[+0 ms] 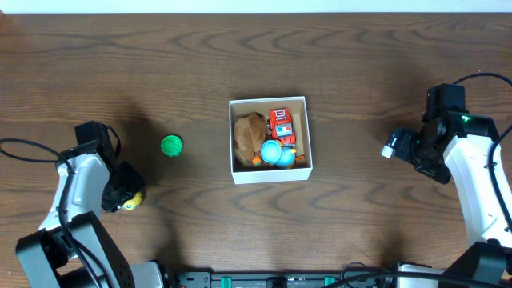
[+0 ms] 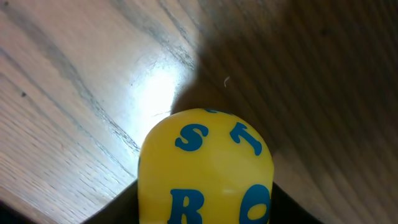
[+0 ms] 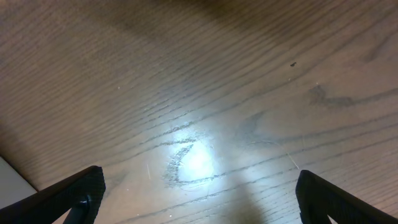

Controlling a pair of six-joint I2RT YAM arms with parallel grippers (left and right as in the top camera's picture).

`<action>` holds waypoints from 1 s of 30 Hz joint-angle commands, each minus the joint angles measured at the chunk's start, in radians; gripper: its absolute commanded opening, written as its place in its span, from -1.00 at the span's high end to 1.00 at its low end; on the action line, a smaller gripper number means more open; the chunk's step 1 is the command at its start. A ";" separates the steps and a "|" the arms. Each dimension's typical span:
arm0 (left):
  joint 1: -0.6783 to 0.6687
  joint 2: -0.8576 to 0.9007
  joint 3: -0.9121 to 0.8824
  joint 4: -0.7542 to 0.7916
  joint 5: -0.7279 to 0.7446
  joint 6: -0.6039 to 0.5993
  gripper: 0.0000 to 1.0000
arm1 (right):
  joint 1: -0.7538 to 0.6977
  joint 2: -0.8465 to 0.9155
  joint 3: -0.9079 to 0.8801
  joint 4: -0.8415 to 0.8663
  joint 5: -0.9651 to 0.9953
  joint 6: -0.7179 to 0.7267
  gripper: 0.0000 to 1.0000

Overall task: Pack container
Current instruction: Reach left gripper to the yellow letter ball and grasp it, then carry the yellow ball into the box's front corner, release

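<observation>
The left jaws grasp the yellow lettered ball (image 2: 205,168) low over the desk (image 1: 360,96), likely bound for the container (image 1: 270,176), while the right jaws hang parted and empty.

Top-down overhead; wrist cams near table (image 2: 74,93).

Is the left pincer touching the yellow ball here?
Touching. The left wrist view shows the yellow ball wedged between the dark fingers of the left pincer, both pressed against its sides with no gap.
</observation>
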 commanded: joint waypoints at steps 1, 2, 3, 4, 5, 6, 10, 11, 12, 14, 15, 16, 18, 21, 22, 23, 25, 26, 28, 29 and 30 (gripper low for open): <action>0.004 0.000 0.053 -0.018 0.003 0.002 0.32 | -0.002 -0.001 -0.003 0.003 0.000 -0.013 -0.98; 0.000 -0.005 0.072 -0.030 0.014 0.002 0.40 | -0.002 -0.001 -0.003 0.004 0.000 -0.013 -0.98; -0.005 -0.010 0.093 -0.043 0.029 0.002 0.46 | -0.002 -0.001 -0.003 0.004 0.000 -0.013 -0.98; -0.012 -0.017 0.113 -0.056 0.044 0.002 0.49 | -0.002 -0.001 -0.003 0.003 0.000 -0.013 -0.98; -0.022 -0.023 0.135 -0.067 0.056 0.002 0.55 | -0.002 -0.001 -0.003 0.002 0.000 -0.013 -0.98; -0.035 -0.030 0.161 -0.083 0.075 0.002 0.60 | -0.002 -0.001 -0.003 0.002 -0.001 -0.013 -0.98; -0.118 -0.062 0.280 -0.155 0.161 0.002 0.76 | -0.002 -0.001 -0.003 0.004 -0.001 -0.013 -0.99; -0.146 -0.071 0.308 -0.166 0.180 0.002 0.79 | -0.002 -0.001 -0.003 0.007 -0.001 -0.013 -0.98; -0.179 -0.079 0.335 -0.174 0.193 0.002 0.81 | -0.002 -0.001 -0.003 0.010 0.000 -0.013 -0.99; -0.259 -0.095 0.390 -0.182 0.205 0.002 0.83 | -0.002 -0.001 -0.003 0.010 -0.001 -0.013 -0.98; -0.308 -0.102 0.417 -0.181 0.204 0.003 0.83 | -0.002 -0.001 -0.003 0.010 0.000 -0.013 -0.99; -0.352 -0.106 0.438 -0.176 0.204 0.003 0.83 | -0.002 -0.001 -0.003 0.010 -0.001 -0.013 -0.98; -0.467 -0.108 0.481 -0.146 0.203 0.017 0.85 | -0.002 -0.001 -0.003 0.010 -0.001 -0.013 -0.98; -0.617 -0.108 0.499 -0.074 0.201 0.035 0.88 | -0.002 -0.001 -0.003 0.010 0.000 -0.013 -0.98; -0.661 -0.107 0.499 -0.051 0.200 0.050 0.88 | -0.002 -0.001 -0.003 0.010 0.000 -0.013 -0.99; -0.709 -0.102 0.499 -0.029 0.194 0.061 0.88 | -0.002 -0.001 -0.003 0.010 0.000 -0.013 -0.99; -0.792 -0.086 0.499 0.002 0.165 0.067 0.88 | -0.002 -0.001 -0.003 0.010 0.000 -0.013 -0.99; -0.827 -0.074 0.499 0.011 0.143 0.067 0.88 | -0.002 -0.001 -0.003 0.009 0.000 -0.013 -0.99; -0.887 -0.042 0.499 0.022 0.121 0.067 0.88 | -0.002 -0.001 -0.003 0.009 0.000 -0.013 -0.99; -0.913 -0.020 0.499 0.026 0.122 0.066 0.88 | -0.002 -0.001 -0.003 0.010 0.000 -0.013 -0.99; -0.934 0.000 0.499 0.029 0.122 0.066 0.88 | -0.002 -0.001 -0.003 0.010 0.000 -0.013 -0.99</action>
